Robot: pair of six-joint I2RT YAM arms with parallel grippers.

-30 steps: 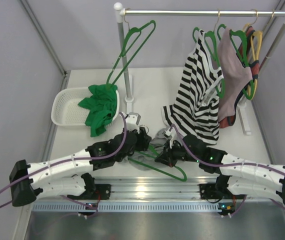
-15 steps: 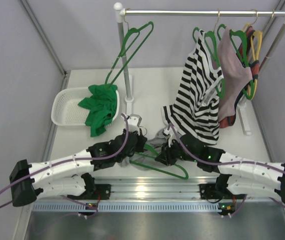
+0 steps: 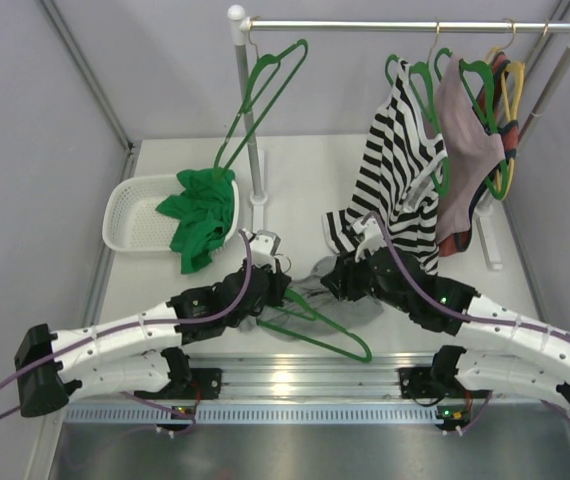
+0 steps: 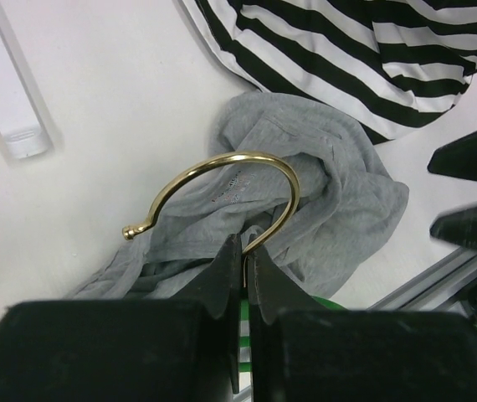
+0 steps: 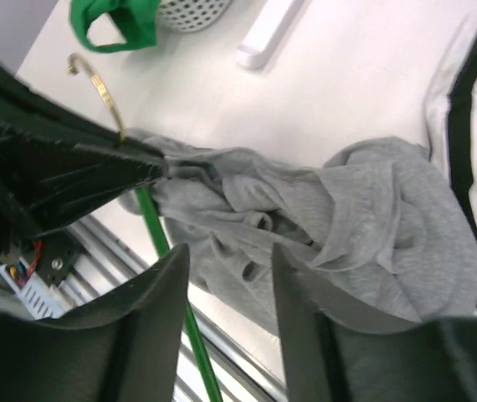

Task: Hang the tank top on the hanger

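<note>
Light-grey knit tank top (image 4: 330, 209) lay crumpled on the white table (image 4: 105, 75), left gripper (image 4: 243, 268) pinched the gold hook of the thin bright-green hanger (image 4: 238, 156) held above it, right gripper (image 5: 228, 255) hung spread above the fabric.

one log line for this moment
left gripper shut on hanger hook | right gripper open above tank top | tank top crumpled on table

Soft, even light is falling from overhead, washing the white counter (image 3: 305, 180) bright and leaving only faint shadows. The metal rail (image 3: 283, 386) is throwing a small glare. Close to each wrist lens, the left fingers (image 4: 220, 280) and right fingers (image 5: 148, 322) are showing dark and blurred.
</note>
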